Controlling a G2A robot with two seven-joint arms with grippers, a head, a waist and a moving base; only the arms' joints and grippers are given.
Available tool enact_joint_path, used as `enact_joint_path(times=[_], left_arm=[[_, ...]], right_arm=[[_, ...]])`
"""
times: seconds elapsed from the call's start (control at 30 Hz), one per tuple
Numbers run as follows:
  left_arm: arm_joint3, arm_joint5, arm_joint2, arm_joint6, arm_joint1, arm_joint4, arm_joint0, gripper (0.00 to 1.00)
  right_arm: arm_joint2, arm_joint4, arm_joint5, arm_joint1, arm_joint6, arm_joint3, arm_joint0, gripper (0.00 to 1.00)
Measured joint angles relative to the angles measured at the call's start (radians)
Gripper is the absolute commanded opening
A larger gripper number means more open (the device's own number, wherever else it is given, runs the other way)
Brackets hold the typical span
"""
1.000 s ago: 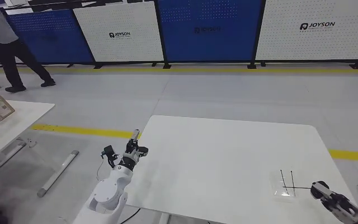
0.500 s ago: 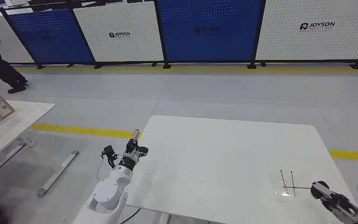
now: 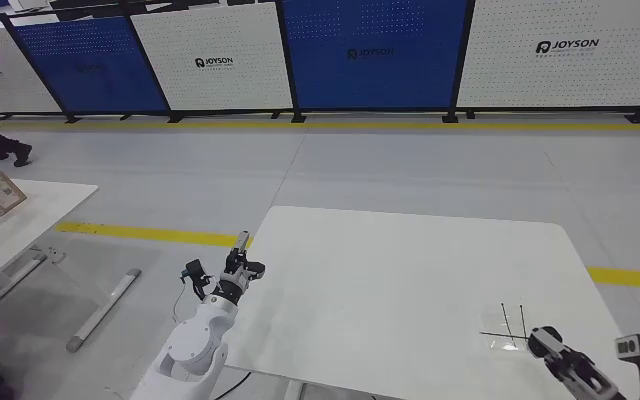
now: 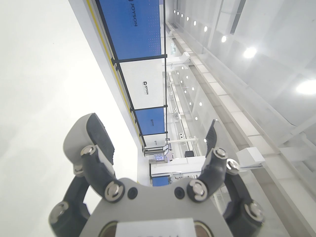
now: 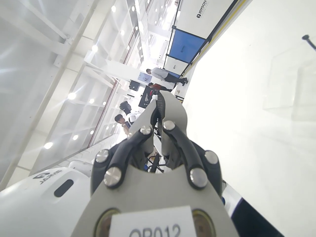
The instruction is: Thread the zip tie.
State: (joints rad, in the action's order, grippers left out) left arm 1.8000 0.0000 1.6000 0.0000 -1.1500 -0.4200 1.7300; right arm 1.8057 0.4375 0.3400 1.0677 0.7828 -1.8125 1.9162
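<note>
Zip tie [image 3: 505, 335], which I judge light, thin, springy and slippery, sits clenched by one end in my right fingers [image 5: 174, 107] at lower right, while my left fingers [image 4: 97, 134] hang released.

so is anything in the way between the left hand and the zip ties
Nothing visible. The left hand is open at the table's left edge; the zip ties are at a clear tray near the right edge, where the right hand seems shut on one. Only bare tabletop lies between.
</note>
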Motion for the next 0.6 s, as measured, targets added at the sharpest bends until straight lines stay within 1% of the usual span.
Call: enact_joint_path(times=[0.4,0.47,0.5,0.57,0.6], left_arm=[[0.0,0.0,0.0,0.0,0.0,0.0,0.0,1.0],[0.002,-0.005,-0.004,0.005,-0.001,0.011,-0.002,1.0],[0.007,-0.01,-0.011,-0.001,-0.001,0.022,-0.001,1.0],[0.021,-0.011,-0.033,-0.051,-0.002,0.038,0.009,1.0],[0.026,-0.006,-0.043,-0.086,-0.001,0.037,0.013,1.0]], right_arm=[[0.001,0.004,0.0,-0.001,0.001,0.001,-0.001,0.0],[0.001,0.004,0.0,-0.001,0.001,0.001,-0.001,0.0],[0.001,0.004,0.0,-0.001,0.001,0.001,-0.001,0.0],[0.001,0.004,0.0,-0.001,0.001,0.001,-0.001,0.0],[0.001,0.004,0.0,-0.001,0.001,0.001,-0.001,0.0]])
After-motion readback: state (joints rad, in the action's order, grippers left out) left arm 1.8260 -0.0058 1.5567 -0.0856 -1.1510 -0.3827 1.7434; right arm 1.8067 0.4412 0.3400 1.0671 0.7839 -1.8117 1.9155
